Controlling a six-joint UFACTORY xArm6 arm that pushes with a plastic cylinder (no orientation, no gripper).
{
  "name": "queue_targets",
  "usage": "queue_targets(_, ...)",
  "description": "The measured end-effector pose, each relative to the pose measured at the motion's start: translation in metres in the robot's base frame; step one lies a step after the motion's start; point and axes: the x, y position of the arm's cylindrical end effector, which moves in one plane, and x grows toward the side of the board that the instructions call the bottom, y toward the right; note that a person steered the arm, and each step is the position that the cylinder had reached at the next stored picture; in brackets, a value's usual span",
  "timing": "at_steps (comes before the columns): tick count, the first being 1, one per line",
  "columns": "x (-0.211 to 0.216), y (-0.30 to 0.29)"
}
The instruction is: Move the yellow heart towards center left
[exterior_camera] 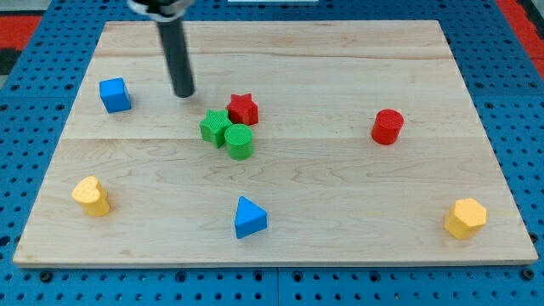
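Observation:
The yellow heart (92, 196) lies near the board's lower left corner. My tip (184, 93) rests on the board at the upper left of the middle, far above and to the right of the heart. The tip stands between the blue cube (115, 94) on its left and the red star (243, 109) on its right. It touches no block.
A green star (214, 127) and a green cylinder (240, 141) sit together with the red star near the middle. A blue triangle (249, 218) lies at bottom centre, a red cylinder (388, 127) at right, a yellow hexagon (466, 218) at lower right. The wooden board (340, 212) ends on a blue pegboard.

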Motion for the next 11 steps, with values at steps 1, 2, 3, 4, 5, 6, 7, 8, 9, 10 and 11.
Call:
queue_targets(1, 0.046, -0.008)
queue_targets(2, 0.107, 0.001)
queue_targets(3, 0.150, -0.004)
queue_targets(4, 0.192, -0.019)
queue_targets(5, 0.220, -0.056)
queue_targets(6, 0.206, -0.076)
queue_targets(7, 0.183, -0.040)
queue_targets(8, 0.151, -0.050)
queue_targets(9, 0.137, -0.090)
queue_targets(10, 0.124, -0.092)
queue_targets(11, 0.109, -0.109)
